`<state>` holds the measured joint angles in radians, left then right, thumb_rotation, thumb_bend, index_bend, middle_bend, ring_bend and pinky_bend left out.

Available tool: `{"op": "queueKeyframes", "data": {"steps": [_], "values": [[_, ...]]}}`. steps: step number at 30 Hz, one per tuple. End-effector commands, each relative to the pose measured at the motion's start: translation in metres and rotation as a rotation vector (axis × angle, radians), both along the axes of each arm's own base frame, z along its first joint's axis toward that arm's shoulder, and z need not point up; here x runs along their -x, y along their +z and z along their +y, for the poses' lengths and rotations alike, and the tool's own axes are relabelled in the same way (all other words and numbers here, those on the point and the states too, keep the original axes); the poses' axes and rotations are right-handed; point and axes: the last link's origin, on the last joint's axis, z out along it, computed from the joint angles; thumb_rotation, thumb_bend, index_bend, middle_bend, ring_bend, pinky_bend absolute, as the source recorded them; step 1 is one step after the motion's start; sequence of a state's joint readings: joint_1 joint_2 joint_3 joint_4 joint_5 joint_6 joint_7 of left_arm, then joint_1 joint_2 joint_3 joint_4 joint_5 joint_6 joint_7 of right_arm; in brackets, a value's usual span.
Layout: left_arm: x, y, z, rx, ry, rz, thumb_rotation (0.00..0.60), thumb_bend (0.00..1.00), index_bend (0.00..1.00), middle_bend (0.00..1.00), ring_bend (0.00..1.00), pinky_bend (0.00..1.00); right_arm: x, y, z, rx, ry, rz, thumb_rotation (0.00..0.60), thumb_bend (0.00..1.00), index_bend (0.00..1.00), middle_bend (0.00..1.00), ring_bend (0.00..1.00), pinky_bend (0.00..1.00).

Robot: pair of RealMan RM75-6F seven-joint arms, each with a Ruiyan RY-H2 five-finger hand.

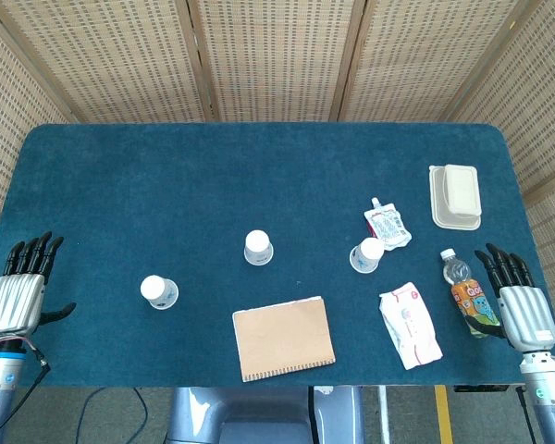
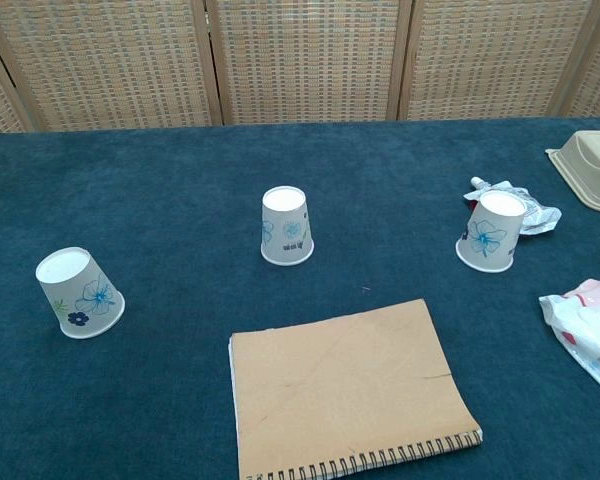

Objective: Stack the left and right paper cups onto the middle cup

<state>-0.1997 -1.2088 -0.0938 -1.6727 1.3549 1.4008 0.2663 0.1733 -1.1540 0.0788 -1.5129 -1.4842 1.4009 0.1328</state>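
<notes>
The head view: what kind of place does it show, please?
Probably an indoor test or demonstration station: a table covered in blue cloth, woven screen panels behind it, and three upturned paper cups laid out among household items.

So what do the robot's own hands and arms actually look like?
Each one, left hand and right hand, has slim black fingers on a ribbed silver-grey palm block, rather like a metal glove. Below sit rounded silver-grey wrists with a pale blue tint. Thin dark cables with a bit of red trail by the left wrist.
</notes>
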Motion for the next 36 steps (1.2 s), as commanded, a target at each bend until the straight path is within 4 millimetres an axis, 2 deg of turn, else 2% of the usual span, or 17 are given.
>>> {"op": "queueKeyframes", "data": {"steps": [1,25,27,32,36], "values": [[0.001,-0.001,0.001,0.005,0.006,0.0,0.6,0.13,0.0,0.0,0.0,0.0,-0.001,-0.001,0.0,-0.001,0.006,0.002,0.6,0.06,0.01,0.0,0.0,0.0],[-0.002,-0.001,0.001,0.014,-0.003,-0.023,0.6,0.13,0.0,0.0,0.0,0.0,-0.002,-0.002,0.001,-0.01,0.014,-0.006,0.6,0.06,0.02,0.0,0.0,0.0],[-0.002,-0.001,0.001,0.017,-0.003,-0.023,0.6,0.14,0.02,0.0,0.0,0.0,-0.001,-0.002,0.001,-0.012,0.012,-0.006,0.6,0.06,0.02,0.0,0.0,0.0],[-0.006,-0.004,0.004,0.022,-0.019,-0.029,0.6,0.17,0.18,0.0,0.0,0.0,-0.001,-0.002,0.0,-0.008,0.011,-0.011,0.6,0.06,0.02,0.0,0.0,0.0],[-0.014,-0.009,0.011,0.058,-0.039,-0.045,0.6,0.17,0.27,0.0,0.0,0.0,0.0,-0.001,0.0,-0.006,0.004,-0.015,0.6,0.06,0.02,0.0,0.0,0.0]]}}
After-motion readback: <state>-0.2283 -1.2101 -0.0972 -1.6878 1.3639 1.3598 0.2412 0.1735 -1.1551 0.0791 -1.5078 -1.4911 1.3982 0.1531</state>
